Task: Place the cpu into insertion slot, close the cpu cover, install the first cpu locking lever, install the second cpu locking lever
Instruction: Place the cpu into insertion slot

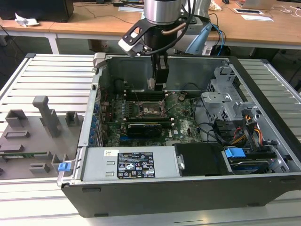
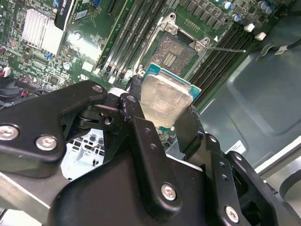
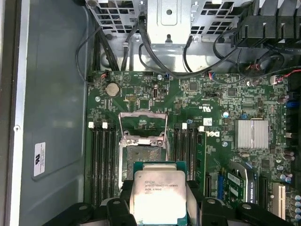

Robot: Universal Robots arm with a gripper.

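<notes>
Well off the slot toward the exterior view's left, grey jigs sit on the counter. Close above the slot the claw clamps the cpu by two opposite edges, chip not yet seated, and the cover stands raised beside the slot. Toward the exterior view's right of the slot stands a drive cage.

The arm comes straight down with its wrist upright, and the gripper points down above the insertion slot, clear of it. In both wrist views the black jaws are clamped on two opposite edges of the cpu, holding it flat.
</notes>
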